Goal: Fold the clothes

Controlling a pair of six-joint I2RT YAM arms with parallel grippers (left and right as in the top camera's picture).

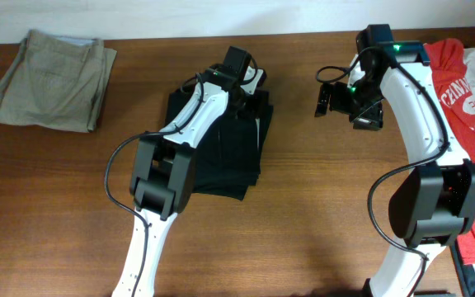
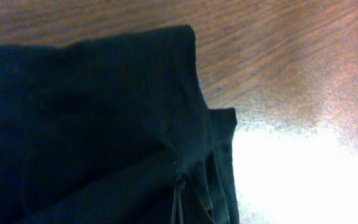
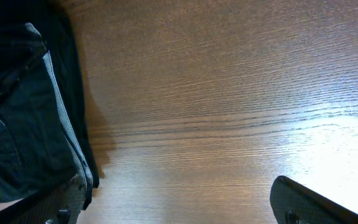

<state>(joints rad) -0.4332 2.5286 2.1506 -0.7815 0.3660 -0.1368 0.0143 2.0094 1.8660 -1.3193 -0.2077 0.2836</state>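
Note:
A black garment (image 1: pixel 221 144) lies folded in the middle of the table. My left gripper (image 1: pixel 250 82) is low over its far right corner. In the left wrist view the black cloth (image 2: pixel 86 124) fills most of the frame and the shut fingertips show at the bottom centre. My right gripper (image 1: pixel 336 99) hovers over bare wood to the right of the garment, open and empty. In the right wrist view its fingers (image 3: pixel 179 211) are spread wide, with the black garment (image 3: pixel 23 106) at the left edge.
Folded khaki trousers (image 1: pixel 52 78) lie at the far left. A red and white shirt pile (image 1: pixel 468 91) lies along the right edge, beside the right arm's base. Bare wooden table (image 1: pixel 303 214) shows between the arms.

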